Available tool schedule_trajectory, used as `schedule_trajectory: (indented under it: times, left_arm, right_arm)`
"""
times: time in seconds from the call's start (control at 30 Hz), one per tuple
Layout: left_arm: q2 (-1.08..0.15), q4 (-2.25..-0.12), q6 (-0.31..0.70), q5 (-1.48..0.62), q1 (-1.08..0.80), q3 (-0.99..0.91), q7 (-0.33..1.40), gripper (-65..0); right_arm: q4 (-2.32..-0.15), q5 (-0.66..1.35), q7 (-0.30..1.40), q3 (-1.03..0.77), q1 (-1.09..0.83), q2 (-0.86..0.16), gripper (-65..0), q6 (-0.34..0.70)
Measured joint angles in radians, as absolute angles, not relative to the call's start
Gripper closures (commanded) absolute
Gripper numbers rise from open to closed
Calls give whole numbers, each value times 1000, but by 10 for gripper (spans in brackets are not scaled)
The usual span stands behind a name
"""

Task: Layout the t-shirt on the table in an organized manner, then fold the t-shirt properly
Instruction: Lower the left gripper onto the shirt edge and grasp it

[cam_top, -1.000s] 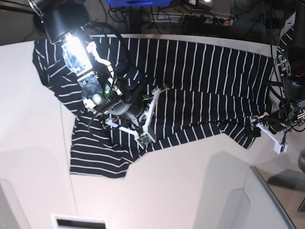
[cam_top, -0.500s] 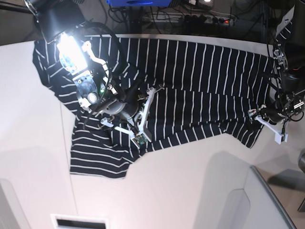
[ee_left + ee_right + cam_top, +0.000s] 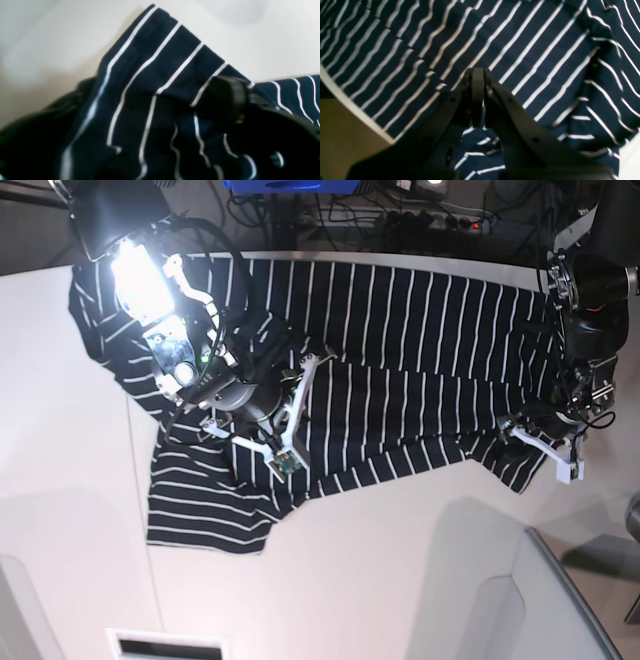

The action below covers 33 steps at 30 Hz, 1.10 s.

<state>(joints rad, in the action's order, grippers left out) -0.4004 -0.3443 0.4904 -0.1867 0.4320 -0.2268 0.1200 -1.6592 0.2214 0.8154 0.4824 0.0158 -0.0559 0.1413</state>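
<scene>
Under the right claw [image 3: 478, 75], t-shirt [image 3: 400, 360], spread across table [image 3: 400, 580]

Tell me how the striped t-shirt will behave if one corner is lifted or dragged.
The t-shirt is probably floppy: it already lies in soft wrinkles and folds on the table, so a lifted corner should droop rather than hold shape. It looks thin and likely light. Dragging may bunch it, as around the right hand, rather than slide it flat.
</scene>
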Motion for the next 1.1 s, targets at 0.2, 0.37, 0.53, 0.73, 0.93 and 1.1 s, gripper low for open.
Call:
schedule_trajectory:
  times: [0.2, 0.37, 0.53, 0.73, 0.93, 1.1]
  left_arm:
    - [-407, -347, 501, -218, 398, -237, 115, -41]
    - [-402, -354, 509, -234, 381, -240, 110, 0]
    - [-387, -510, 501, -201, 311, -238, 171, 0]
    - [-380, -827, 496, -167, 109, -234, 231, 0]
    - [-376, -1080, 442, -150, -70, -252, 274, 0]
    - [-361, -1239, 440, -150, -121, -369, 265, 0]
  right_arm:
    - [-1711, 220, 813, 482, 5, -58, -11, 142]
    - [-1722, 224, 813, 482, -10, -59, -11, 146]
    - [-1723, 224, 814, 482, -15, -60, -11, 146]
    - [-1723, 224, 814, 481, -13, -60, -11, 146]
    - [-1723, 224, 814, 481, -12, -60, -11, 146]
    - [-1722, 223, 816, 482, -12, -55, -11, 145]
